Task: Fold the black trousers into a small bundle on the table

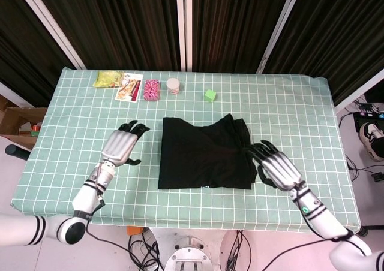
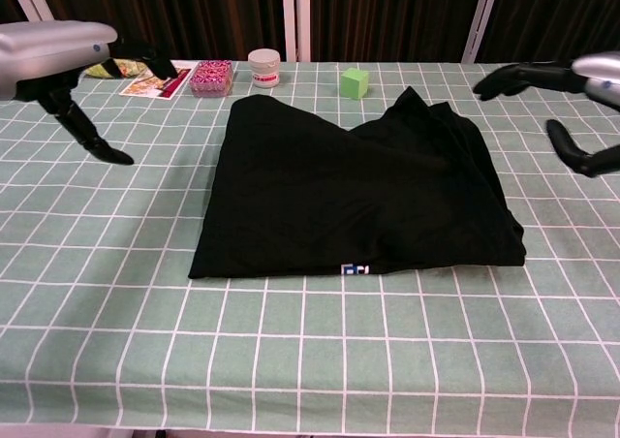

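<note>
Left hand hovers over bare cloth-covered table, just left of the garment; fingers spread, holding nothing, apart from the fabric.

Black trousers lie mid-table, already folded to a rough rectangle. Near edge is straight, with a small white label showing in the chest view. Far right corner is bunched and peaks upward; layers along the right side look uneven.

Right hand sits at the garment's right edge, fingers splayed, nothing gripped. From the head view it may be grazing the edge; cannot tell for certain.

Along the far edge: yellow-green packet, printed card, pink box, small white jar, green cube, all well apart from the work.

Judgement: next fold is pending. To do it well, flatten the bunched right corner first, then take all layers at one side together and carry them across, other hand pinning the opposite edge so the stack does not slide.
</note>
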Tool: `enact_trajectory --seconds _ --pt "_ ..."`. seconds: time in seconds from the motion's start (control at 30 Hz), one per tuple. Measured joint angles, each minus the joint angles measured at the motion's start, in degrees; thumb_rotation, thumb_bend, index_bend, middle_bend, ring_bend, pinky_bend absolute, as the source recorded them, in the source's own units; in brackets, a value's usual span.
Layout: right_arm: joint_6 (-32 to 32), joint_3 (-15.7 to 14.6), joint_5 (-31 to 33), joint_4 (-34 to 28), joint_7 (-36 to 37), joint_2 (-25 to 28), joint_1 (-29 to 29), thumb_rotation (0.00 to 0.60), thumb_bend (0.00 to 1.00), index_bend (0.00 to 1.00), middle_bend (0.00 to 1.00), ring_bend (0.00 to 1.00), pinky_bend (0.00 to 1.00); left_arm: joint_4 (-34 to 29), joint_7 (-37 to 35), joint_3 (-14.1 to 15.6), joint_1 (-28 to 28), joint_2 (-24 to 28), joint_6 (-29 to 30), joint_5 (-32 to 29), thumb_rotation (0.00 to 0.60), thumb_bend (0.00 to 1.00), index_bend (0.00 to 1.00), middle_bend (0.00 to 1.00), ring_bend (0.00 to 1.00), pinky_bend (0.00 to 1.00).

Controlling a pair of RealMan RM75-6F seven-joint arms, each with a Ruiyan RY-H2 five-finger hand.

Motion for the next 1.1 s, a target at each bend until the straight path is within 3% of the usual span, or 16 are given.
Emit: enact_trajectory --seconds 0.23,0.43,0.87,1.1 --pt "-14.3 5.1 9.2 4.9 -3.3 -8.2 12.4 0.600 0.78 0.15 0.17 0.11 0.13 0.6 -3.0 2.3 5.1 0.8 0.6 5.9 0.600 0.05 0.20 0.17 0.08 0.19" --pt "-20.6 6.4 16.5 14.2 -5.9 -13.7 17.3 0.600 0.79 0.16 0.17 0.11 0.13 1.9 -4.8 2.4 7.5 0.6 -0.8 7.9 0.600 0.05 0.20 0.17 0.08 0.19" --pt "-24.1 4.6 27.5 26.3 -6.1 -16.2 17.6 0.600 0.78 0.16 0.16 0.11 0.13 2.6 -5.1 0.3 10.4 1.1 -2.5 10.3 0.600 0.05 0.20 0.18 0.08 0.19" --pt "-24.3 3.7 30.0 25.7 -7.6 -14.9 17.5 0.600 0.70 0.16 0.13 0.11 0.14 2.4 -4.7 -0.1 11.8 1.6 -3.2 10.6 0.600 0.05 0.20 0.18 0.08 0.19"
